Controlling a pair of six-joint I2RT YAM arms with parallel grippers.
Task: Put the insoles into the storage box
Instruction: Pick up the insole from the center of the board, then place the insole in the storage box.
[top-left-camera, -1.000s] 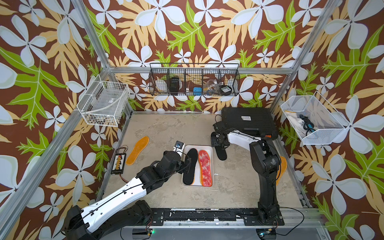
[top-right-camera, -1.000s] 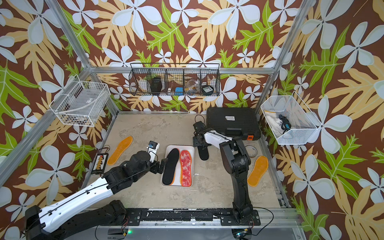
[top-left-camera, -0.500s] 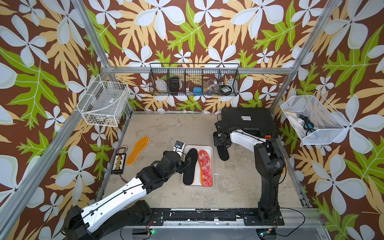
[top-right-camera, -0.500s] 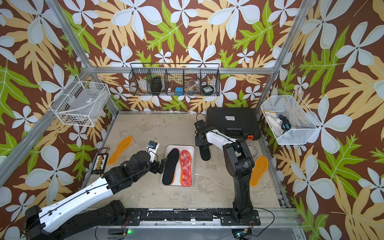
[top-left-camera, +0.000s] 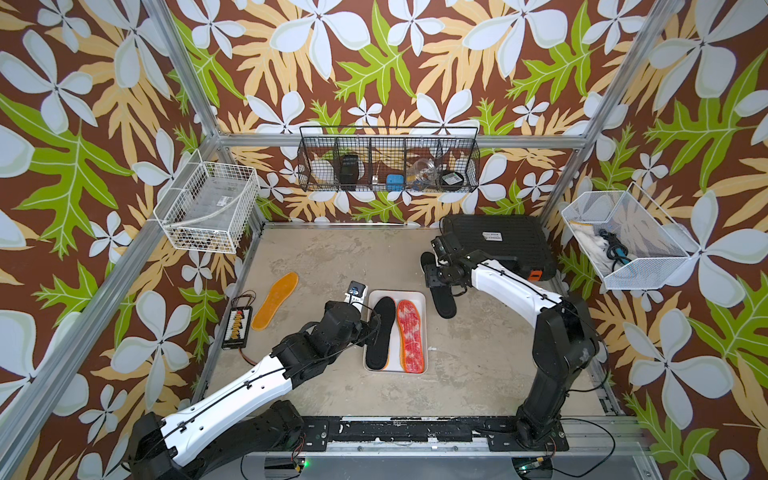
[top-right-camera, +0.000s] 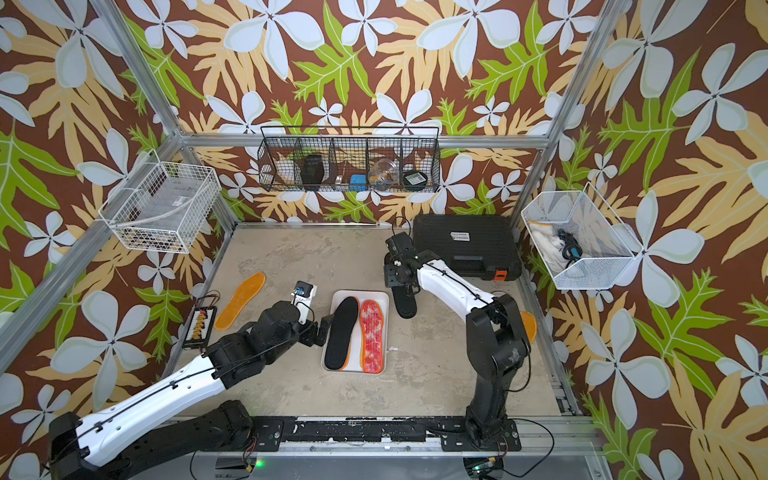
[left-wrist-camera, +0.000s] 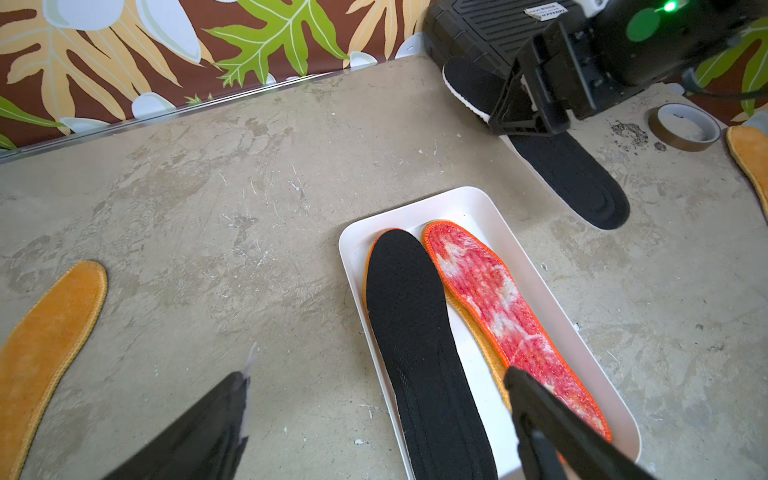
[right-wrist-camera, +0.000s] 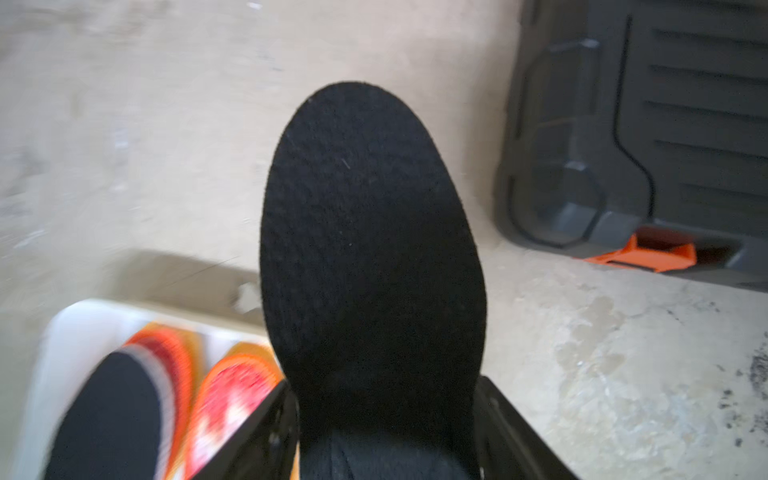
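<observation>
The white storage box (top-left-camera: 409, 296) (top-right-camera: 361, 294) (left-wrist-camera: 457, 199) lies mid-floor. It holds a black insole (top-left-camera: 382, 332) (left-wrist-camera: 415, 332) and a red-white insole (top-left-camera: 409, 336) (left-wrist-camera: 507, 311), with orange edges showing beneath them. My left gripper (left-wrist-camera: 378, 374) (top-left-camera: 370, 328) hangs open over the box's left rim and holds nothing. My right gripper (right-wrist-camera: 384, 384) (top-left-camera: 440, 274) holds a second black insole (right-wrist-camera: 365, 228) (top-left-camera: 444, 301) (left-wrist-camera: 573, 178) across its width, above the floor, just right of the box. An orange insole (top-left-camera: 276, 299) (left-wrist-camera: 45, 340) lies on the floor at the left. Another orange insole (top-right-camera: 528, 326) (left-wrist-camera: 750, 158) lies behind the right arm.
A black case with an orange latch (top-left-camera: 498, 245) (right-wrist-camera: 644, 124) stands at the back right, close to the held insole. A tape roll (left-wrist-camera: 683, 126) lies near it. A small black board with wires (top-left-camera: 237, 328) sits at the floor's left edge. Wire baskets (top-left-camera: 208, 208) hang on the walls.
The right arm's elbow has swung to the right while its gripper stays on the black insole beside the case. The left arm has not moved.
</observation>
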